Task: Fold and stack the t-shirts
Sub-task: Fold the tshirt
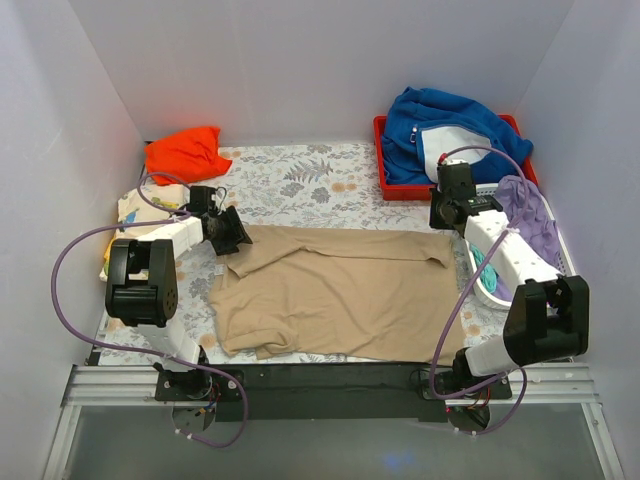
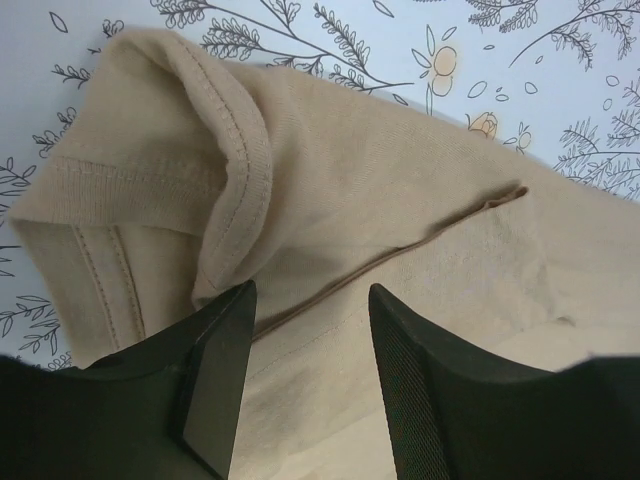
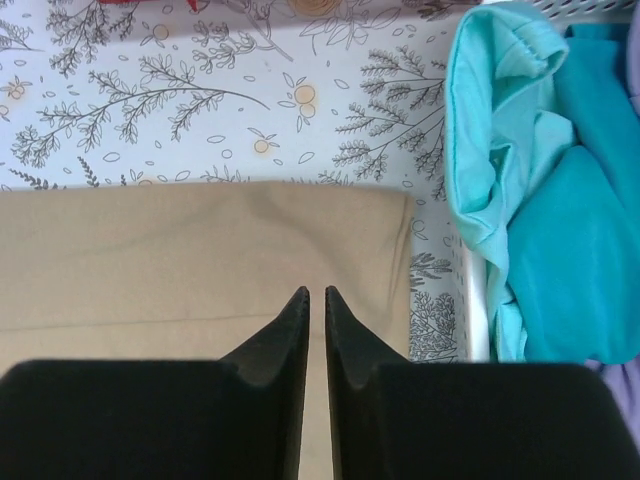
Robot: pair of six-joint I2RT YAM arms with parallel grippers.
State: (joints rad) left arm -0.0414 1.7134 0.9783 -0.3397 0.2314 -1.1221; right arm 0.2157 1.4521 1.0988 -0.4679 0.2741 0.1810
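Fingers of the left gripper (image 2: 311,290) stand apart over the far left corner of the plain tan cotton t-shirt (image 1: 340,290), spread mid-table on the floral-print cloth (image 1: 300,180), while the right gripper (image 3: 315,293), fingers all but touching, hangs above its far right corner.

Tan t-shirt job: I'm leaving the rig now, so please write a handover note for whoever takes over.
Left gripper: open, over the far left corner of the tan t-shirt.
Right gripper: shut, over that shirt's far right corner, no cloth visibly pinched.
Orange t-shirt: bunched at the far left.
Dinosaur-print t-shirt: crumpled beside the left arm.
Done: the tan t-shirt is spread mid-table.
Left: fold all three, then stack them.
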